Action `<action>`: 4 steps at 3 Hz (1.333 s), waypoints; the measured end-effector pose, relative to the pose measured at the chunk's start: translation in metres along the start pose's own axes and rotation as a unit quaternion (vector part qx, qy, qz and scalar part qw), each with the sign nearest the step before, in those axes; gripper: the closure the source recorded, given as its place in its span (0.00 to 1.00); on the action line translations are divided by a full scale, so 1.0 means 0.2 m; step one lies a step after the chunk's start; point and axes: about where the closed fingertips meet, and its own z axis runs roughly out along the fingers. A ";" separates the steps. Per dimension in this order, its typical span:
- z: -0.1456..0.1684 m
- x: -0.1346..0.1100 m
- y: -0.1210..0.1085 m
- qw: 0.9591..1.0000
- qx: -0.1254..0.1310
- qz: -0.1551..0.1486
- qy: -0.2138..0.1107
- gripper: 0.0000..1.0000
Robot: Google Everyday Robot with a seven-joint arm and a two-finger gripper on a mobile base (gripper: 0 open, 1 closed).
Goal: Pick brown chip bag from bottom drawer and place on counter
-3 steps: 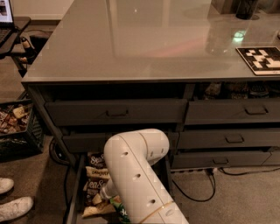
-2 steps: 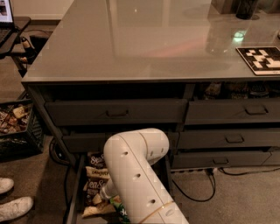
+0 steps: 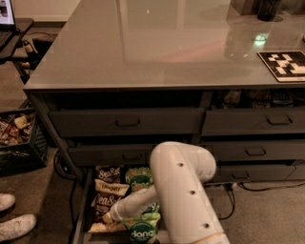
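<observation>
Two brown "Sea Salt" chip bags lie in the open bottom drawer: one at the back, one nearer the front. Two green "dang" bags lie beside them on the right, one at the back and one at the front. My white arm reaches down and left into the drawer. The gripper sits low at the front end of the nearer brown bag, mostly hidden by the arm and the bags. The glossy grey counter spreads above the drawer cabinet.
A black-and-white marker tile and a dark object sit on the counter's right side. Shut drawers with handles are above the open one. A crate of snacks and white shoes are at the left; cables lie on the floor.
</observation>
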 end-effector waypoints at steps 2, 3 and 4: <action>-0.08 -0.05 0.14 0.999 -0.039 -0.014 -0.035 1.00; -0.14 -0.14 0.21 0.997 -0.041 -0.040 -0.048 1.00; -0.27 -0.27 0.33 0.994 -0.041 -0.067 -0.070 1.00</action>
